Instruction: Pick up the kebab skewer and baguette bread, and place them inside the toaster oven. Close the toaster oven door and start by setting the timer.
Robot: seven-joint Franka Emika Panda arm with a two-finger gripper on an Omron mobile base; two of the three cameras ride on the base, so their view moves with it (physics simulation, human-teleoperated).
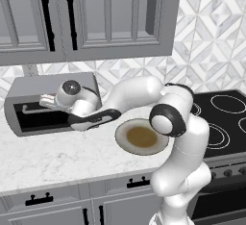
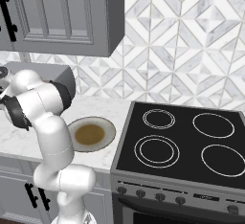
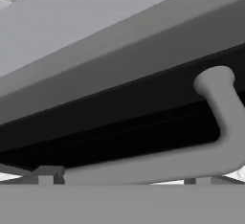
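The toaster oven point(image 1: 29, 105) stands at the back left of the pale marble tabletop point(image 1: 53, 159), under the grey wall cabinets point(image 1: 86, 17). Its dark glass door point(image 1: 45, 118) is shut upright against the front, with the grey bar handle point(image 1: 29, 107) running across its upper part.

The white arm reaches left from the base, and the claw point(image 1: 47, 101) sits at the top of the door front, right at the handle. In the hand view the handle point(image 3: 158, 163) runs just above the two small finger tips point(image 3: 45, 175), one near each end of the visible stretch, with the handle's right post curving up to the door point(image 3: 119, 117). The claw is released, its fingers spread wide; whether they touch the bar cannot be told.

A round beige plate point(image 1: 142, 136) with a brown centre lies on the tabletop to the right of the oven, near the black stovetop point(image 2: 186, 139). It is well apart from the claw.
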